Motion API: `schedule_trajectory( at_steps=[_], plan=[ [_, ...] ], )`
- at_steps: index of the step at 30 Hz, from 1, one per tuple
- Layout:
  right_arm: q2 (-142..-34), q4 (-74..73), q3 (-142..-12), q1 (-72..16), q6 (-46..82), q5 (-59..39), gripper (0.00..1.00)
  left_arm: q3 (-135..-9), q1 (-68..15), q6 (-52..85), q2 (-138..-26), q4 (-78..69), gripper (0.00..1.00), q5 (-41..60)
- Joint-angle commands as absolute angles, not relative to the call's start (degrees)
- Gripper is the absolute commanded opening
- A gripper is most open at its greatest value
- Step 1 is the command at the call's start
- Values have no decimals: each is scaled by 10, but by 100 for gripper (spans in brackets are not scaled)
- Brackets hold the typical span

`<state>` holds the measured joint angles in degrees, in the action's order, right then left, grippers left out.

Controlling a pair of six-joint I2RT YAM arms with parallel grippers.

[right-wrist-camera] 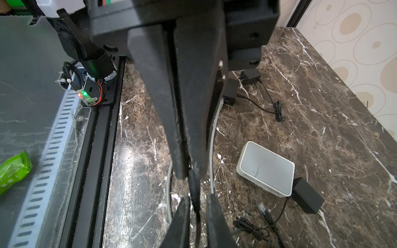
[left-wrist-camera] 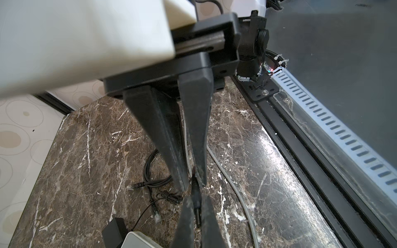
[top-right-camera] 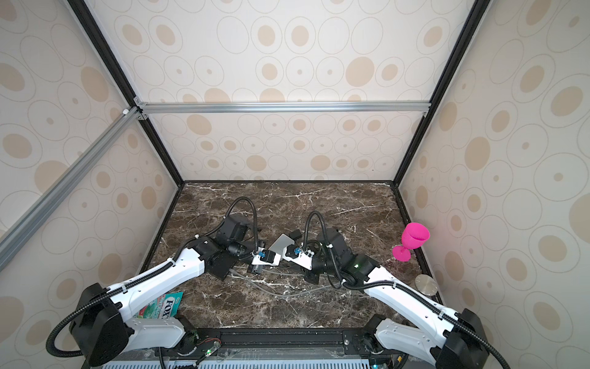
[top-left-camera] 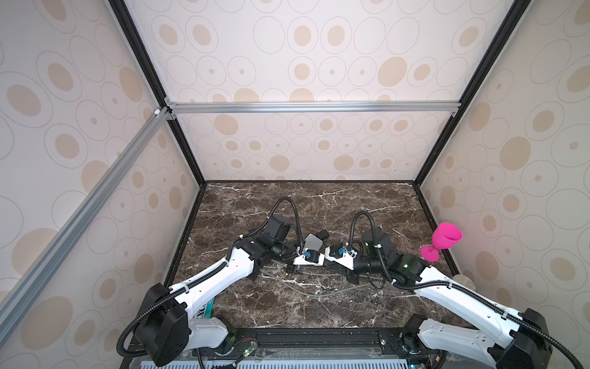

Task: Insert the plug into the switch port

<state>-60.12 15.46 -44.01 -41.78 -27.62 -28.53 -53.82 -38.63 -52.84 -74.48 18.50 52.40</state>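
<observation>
- Left pincer point(left-wrist-camera: 196, 197): closed tight on the black plug point(right-wrist-camera: 194, 186).
- Plug: held above the bench point(top-left-camera: 367, 204) at mid-scene, between both pincers and apart from the white switch point(right-wrist-camera: 266, 167), which lies flat nearby.
- Right pincer point(right-wrist-camera: 198, 197): jaws narrowly apart astride the plug's cable end; I cannot tell whether they press it.

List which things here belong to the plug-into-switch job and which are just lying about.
Job in hand:
- black plug, clamped in the left tool
- right tool, its jaws either side of the plug
- white switch, lying flat on the marble

Lying about:
- pink goblet at the right wall
- green packet
- metal disc
</observation>
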Motion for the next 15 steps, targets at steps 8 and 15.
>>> schedule_trajectory(
  at_steps=[8, 15],
  plan=[
    [-611, 170, -433, -422, -291, -301, 16, -564, -390, -546, -749, 199, 0, 533],
    [-612, 172, -433, -421, -293, -298, 12, -565, -390, -545, -749, 200, 0, 533]
  ],
)
